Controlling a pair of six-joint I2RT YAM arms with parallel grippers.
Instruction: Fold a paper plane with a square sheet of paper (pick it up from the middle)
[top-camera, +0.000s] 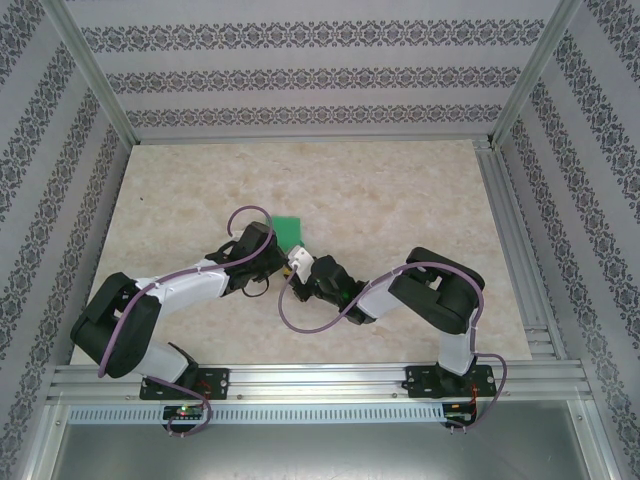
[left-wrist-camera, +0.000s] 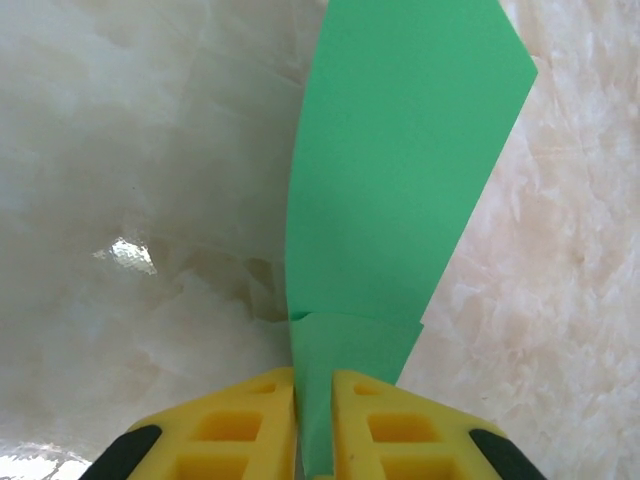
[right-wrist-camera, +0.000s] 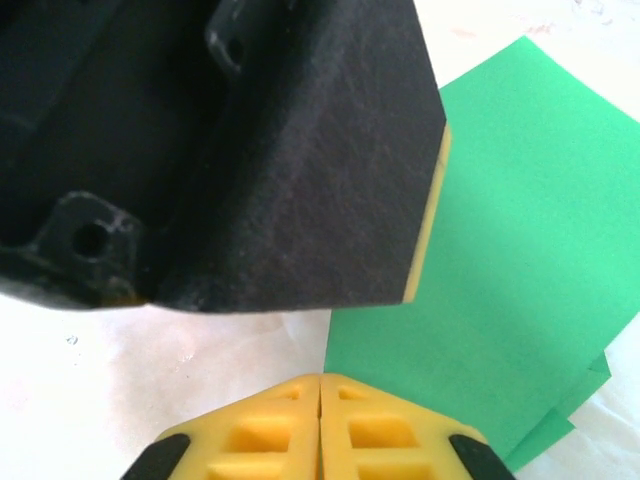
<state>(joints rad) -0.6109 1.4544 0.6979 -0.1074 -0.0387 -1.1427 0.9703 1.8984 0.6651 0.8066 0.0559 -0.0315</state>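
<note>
The left fingers (left-wrist-camera: 288, 425) stand slightly open around the near end of the square sheet of paper (left-wrist-camera: 400, 180), which fans toward 1 o'clock over the counter (left-wrist-camera: 130, 200). The right fingers (right-wrist-camera: 330, 430) press together, empty. Some folds look done, but the dart shape remains to be made.

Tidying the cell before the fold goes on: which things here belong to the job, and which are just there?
Job:
- paper, folded, one end between the left fingers
- left gripper, slightly open around the paper
- right gripper, shut, at the paper's edge

Just there:
- table
- wall panels
- metal frame
</note>
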